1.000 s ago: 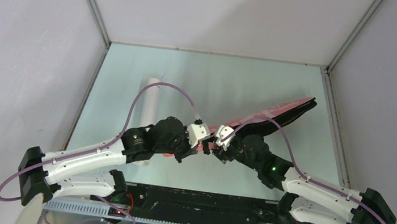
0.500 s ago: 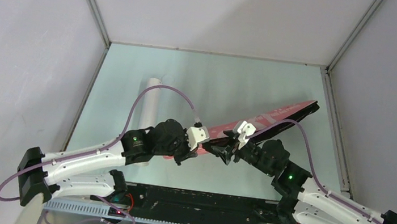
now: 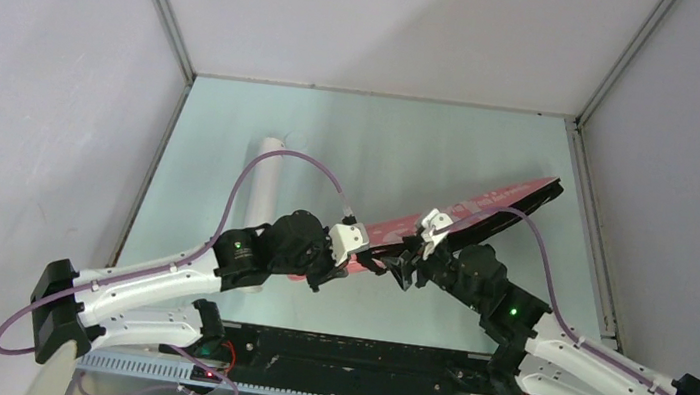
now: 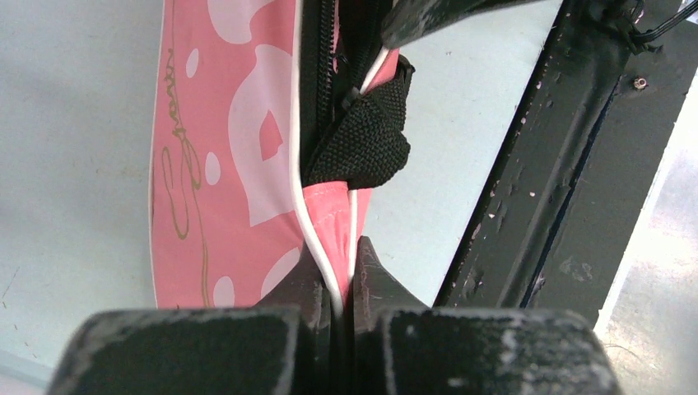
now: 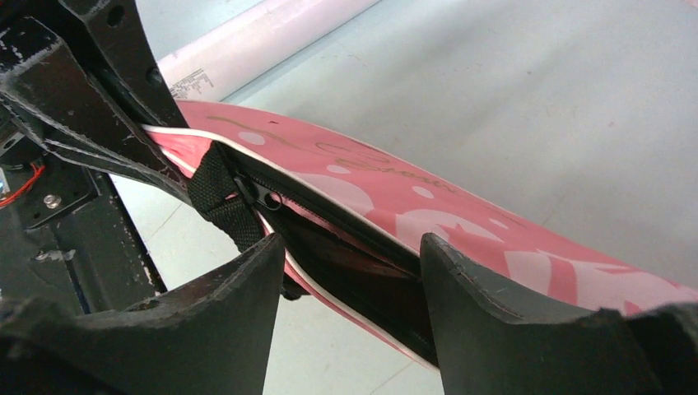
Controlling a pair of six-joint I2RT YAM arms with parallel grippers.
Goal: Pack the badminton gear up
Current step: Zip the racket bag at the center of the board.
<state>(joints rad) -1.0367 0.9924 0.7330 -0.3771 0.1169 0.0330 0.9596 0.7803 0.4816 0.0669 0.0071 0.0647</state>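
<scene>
At mid-table, pinching the end seam of the pink bag (image 3: 502,198) with the left gripper (image 4: 342,276) pressed tight — holding the spread right gripper (image 5: 350,247) astride its open zip (image 5: 272,197). Leaving the white tube (image 3: 265,182) outside, off left; rackets, shuttlecocks unseen — packing likely unfinished.

— What moved in the last second?

— Mostly the right arm (image 3: 588,363). Its black rear block was at the lower right of the overhead frame. It is now further into the lower right corner, and the arm lies longer and flatter.

— And the right gripper (image 3: 406,262)?

— It has gone up and to the right along the pink bag (image 3: 513,194), away from the frame's centre. Most of that came in the first half second, with only a slight shift since.

— Has the bag itself changed?

— Its far end has turned more on edge. The broad black area below the pink has thinned to a strip, and the tip is slightly further right.
</scene>
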